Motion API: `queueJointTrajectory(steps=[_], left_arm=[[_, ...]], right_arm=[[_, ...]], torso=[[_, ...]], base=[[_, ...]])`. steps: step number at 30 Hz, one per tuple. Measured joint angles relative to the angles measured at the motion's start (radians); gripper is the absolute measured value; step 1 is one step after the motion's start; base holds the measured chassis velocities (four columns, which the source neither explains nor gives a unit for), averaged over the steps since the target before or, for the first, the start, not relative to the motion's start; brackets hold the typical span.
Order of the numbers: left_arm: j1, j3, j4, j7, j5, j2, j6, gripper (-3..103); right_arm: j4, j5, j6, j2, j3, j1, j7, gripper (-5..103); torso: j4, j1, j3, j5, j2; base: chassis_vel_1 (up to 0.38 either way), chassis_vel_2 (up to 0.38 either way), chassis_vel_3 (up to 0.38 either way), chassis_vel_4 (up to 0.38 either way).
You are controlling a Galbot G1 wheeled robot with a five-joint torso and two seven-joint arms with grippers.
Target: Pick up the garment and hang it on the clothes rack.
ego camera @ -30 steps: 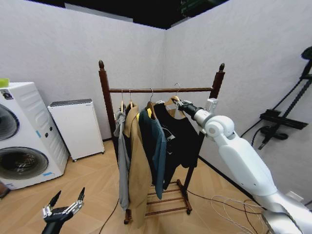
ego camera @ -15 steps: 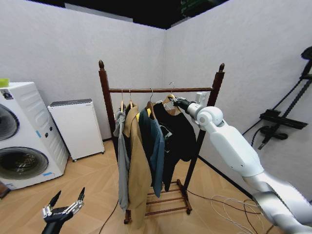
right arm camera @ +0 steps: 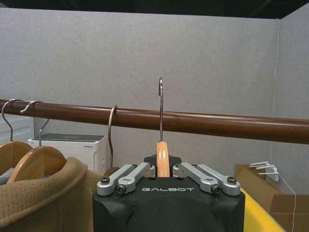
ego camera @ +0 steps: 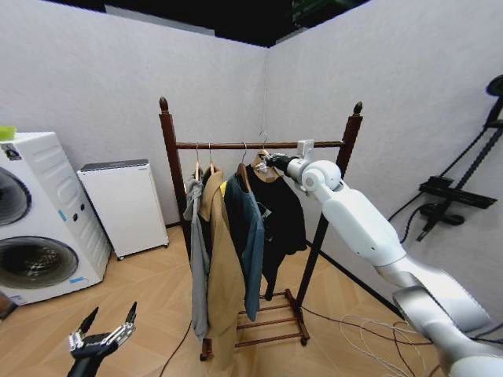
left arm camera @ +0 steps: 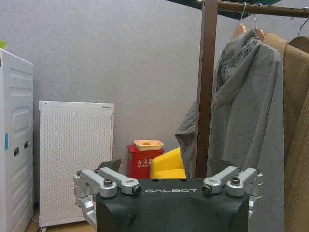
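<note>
Right claw [ego camera: 273,162] pinches the wooden hanger [right arm camera: 163,160] of the black soft-cloth long-sleeved garment [ego camera: 280,214], held up at the dark red-brown wooden clothes rack [ego camera: 167,149], hook beside its rail. Cloth looks light and floppy, so the stiff hanger neck is probably the best grip. Left claw [ego camera: 100,338] hangs low, spread, idle.
</note>
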Motion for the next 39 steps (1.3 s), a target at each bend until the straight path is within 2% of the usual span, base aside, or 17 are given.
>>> queueJointTrajectory(steps=[15,17,19,24,26,27,30,31,32,34,35,37,38,39], left_arm=[[0.0,0.0,0.0,0.0,0.0,0.0,0.0,100],[0.0,0.0,0.0,0.0,0.0,0.0,0.0,100],[0.0,0.0,0.0,0.0,0.0,0.0,0.0,100],[0.0,0.0,0.0,0.0,0.0,0.0,0.0,100],[0.0,0.0,0.0,0.0,0.0,0.0,0.0,100],[0.0,0.0,0.0,0.0,0.0,0.0,0.0,100],[0.0,0.0,0.0,0.0,0.0,0.0,0.0,100],[0.0,0.0,0.0,0.0,0.0,0.0,0.0,100],[0.0,0.0,0.0,0.0,0.0,0.0,0.0,100],[0.0,0.0,0.0,0.0,0.0,0.0,0.0,100],[0.0,0.0,0.0,0.0,0.0,0.0,0.0,100],[0.0,0.0,0.0,0.0,0.0,0.0,0.0,100],[0.0,0.0,0.0,0.0,0.0,0.0,0.0,100],[0.0,0.0,0.0,0.0,0.0,0.0,0.0,100]], right_arm=[[-0.042,-0.067,0.004,0.052,0.0,-0.039,-0.007,10],[-0.037,-0.081,0.013,0.052,0.009,-0.05,-0.018,13],[-0.021,-0.083,0.03,0.045,0.023,-0.065,-0.024,24],[0.012,-0.069,0.045,0.023,0.044,-0.078,-0.021,34],[0.083,-0.039,0.044,-0.019,0.091,-0.12,-0.001,45],[0.083,-0.039,0.044,-0.019,0.091,-0.12,-0.001,45],[0.245,-0.007,0.031,-0.104,0.208,-0.265,0.036,61],[0.245,-0.007,0.031,-0.104,0.208,-0.265,0.036,61],[0.291,-0.012,0.033,-0.129,0.25,-0.321,0.045,67],[0.345,-0.052,0.051,-0.163,0.334,-0.442,0.047,78],[0.345,-0.052,0.051,-0.163,0.334,-0.442,0.047,78],[0.391,-0.104,0.07,-0.183,0.439,-0.591,0.03,89],[0.391,-0.104,0.07,-0.183,0.439,-0.591,0.03,89],[0.411,-0.13,0.08,-0.187,0.494,-0.66,0.02,89]], torso=[[0.0002,0.0,0.0,-0.0002,0.0],[0.0002,0.0,0.0,-0.0002,0.0],[0.0,0.0,0.0,0.0003,0.0],[0.0003,0.0,0.0,0.0,0.0],[0.0003,0.0,0.0,-0.0002,0.0],[0.0003,0.0,0.0,-0.0002,0.0],[-0.0003,0.0,0.0,0.0004,0.0],[-0.0003,0.0,0.0,0.0004,0.0],[-0.0003,0.0,0.0,0.0001,0.0],[0.0,0.0,0.0,0.0001,0.0],[0.0,0.0,0.0,0.0001,0.0],[0.0002,0.0,0.0,0.0006,0.0],[0.0002,0.0,0.0,0.0006,0.0],[-0.0002,0.0,0.0,0.0008,0.0]], base=[[0.0,0.0,0.0,0.0],[0.0,0.0,0.0,0.0],[0.0,0.0,0.0,0.0],[0.0,0.0,0.0,0.0],[0.0,0.0,0.0,0.0],[0.0,0.0,0.0,0.0],[0.0,0.0,0.0,0.0],[0.0,0.0,0.0,0.0],[0.0,0.0,0.0,0.0],[0.0,0.0,0.0,0.0],[0.0,0.0,0.0,0.0],[0.0,0.0,0.0,0.0],[0.0,0.0,0.0,0.0],[0.0,0.0,0.0,0.0]])
